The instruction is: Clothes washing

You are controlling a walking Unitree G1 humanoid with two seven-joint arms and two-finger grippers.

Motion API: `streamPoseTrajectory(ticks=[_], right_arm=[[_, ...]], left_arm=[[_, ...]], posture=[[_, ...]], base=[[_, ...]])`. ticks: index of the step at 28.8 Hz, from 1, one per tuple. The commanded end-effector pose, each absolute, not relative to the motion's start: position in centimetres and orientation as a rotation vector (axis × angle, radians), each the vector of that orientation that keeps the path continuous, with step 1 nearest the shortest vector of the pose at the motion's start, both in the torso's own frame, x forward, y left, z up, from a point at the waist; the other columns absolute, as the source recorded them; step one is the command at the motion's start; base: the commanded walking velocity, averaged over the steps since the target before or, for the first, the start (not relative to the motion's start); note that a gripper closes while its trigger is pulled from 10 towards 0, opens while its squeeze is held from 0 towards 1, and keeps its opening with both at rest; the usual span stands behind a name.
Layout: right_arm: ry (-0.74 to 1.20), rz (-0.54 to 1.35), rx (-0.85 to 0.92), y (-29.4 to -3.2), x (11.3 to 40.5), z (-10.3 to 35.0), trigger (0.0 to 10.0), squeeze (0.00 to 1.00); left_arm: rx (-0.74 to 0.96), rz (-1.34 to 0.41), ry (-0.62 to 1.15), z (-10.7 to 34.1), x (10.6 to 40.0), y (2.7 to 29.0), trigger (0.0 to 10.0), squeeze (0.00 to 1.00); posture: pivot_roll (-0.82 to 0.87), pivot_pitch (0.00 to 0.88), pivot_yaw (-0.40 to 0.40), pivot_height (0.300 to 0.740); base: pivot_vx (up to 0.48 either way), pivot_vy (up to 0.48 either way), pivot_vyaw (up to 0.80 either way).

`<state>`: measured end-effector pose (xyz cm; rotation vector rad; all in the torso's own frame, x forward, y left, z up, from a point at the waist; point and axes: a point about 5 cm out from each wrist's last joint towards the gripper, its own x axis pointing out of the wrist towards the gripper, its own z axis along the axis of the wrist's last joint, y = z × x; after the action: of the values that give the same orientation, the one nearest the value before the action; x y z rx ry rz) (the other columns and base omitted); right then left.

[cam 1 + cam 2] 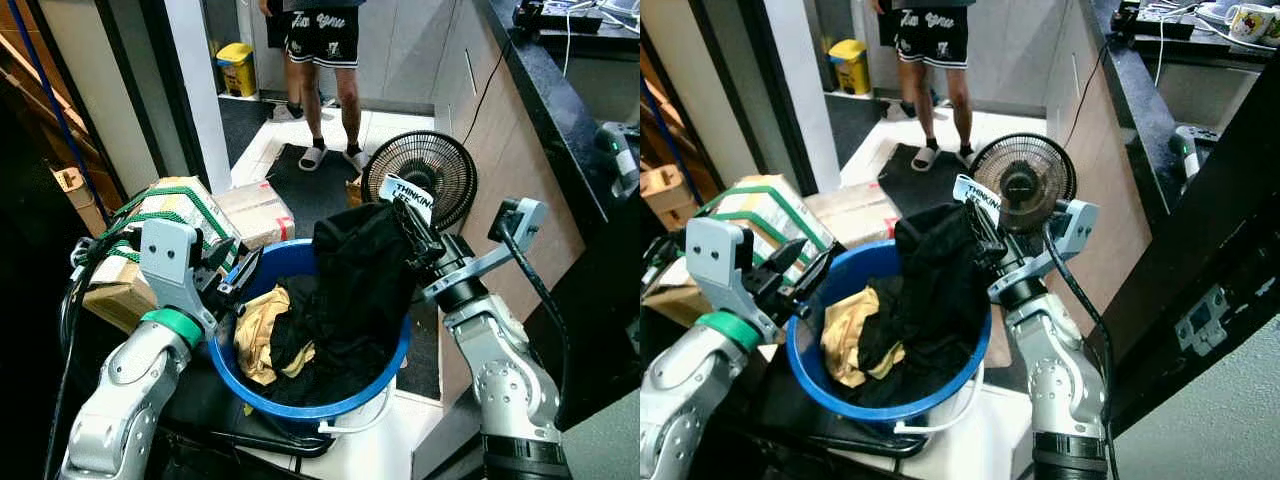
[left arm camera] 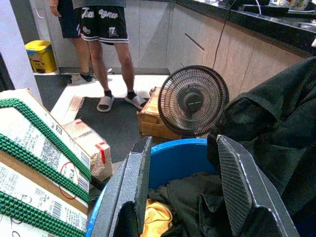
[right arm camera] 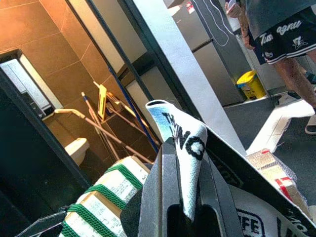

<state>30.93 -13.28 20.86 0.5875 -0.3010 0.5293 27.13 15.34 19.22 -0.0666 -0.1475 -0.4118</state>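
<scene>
Right pincer (image 1: pixel 408 222) clamps black garment (image 1: pixel 362 262) lifted above blue basin (image 1: pixel 385 385).

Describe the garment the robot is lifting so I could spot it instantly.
Find the round blue plastic basin between the robot's arms. The black cloth garment rises from its right side, pinched by the right end effector. Unlike the yellow cloth beside it, it bears a white label with black lettering.

The left end effector (image 1: pixel 238 283) is reaching forward with its two black fingers (image 2: pixel 129 190) spread apart, holding nothing. The right end effector (image 1: pixel 408 232) is reaching in from the right side with its fingers (image 3: pixel 163 197) pinching tight.
</scene>
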Motion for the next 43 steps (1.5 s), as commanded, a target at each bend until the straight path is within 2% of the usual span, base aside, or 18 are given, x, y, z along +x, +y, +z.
streamPoseTrajectory(ticks=[1, 22, 43], right_arm=[[-0.291, 0.514, 0.592, -13.32, 30.80, 20.39, 10.0, 0.00], [-0.285, 0.513, 0.592, -13.42, 30.91, 20.41, 10.0, 0.00], [-0.281, 0.519, 0.585, -13.34, 31.08, 20.41, 10.0, 0.00]], left_arm=[[-0.071, -0.418, -0.140, 19.11, 26.91, 15.23, 10.0, 0.00], [-0.078, -0.411, -0.132, 19.17, 26.96, 15.24, 10.0, 0.00], [-0.085, -0.410, -0.137, 19.29, 26.97, 15.27, 10.0, 0.00]], posture=[[0.16, 0.000, 0.070, 0.740], [0.16, 0.000, 0.062, 0.740], [0.16, 0.000, 0.057, 0.740]], base=[[0.000, 0.000, 0.00], [0.000, 0.000, 0.00], [0.000, 0.425, 0.00]])
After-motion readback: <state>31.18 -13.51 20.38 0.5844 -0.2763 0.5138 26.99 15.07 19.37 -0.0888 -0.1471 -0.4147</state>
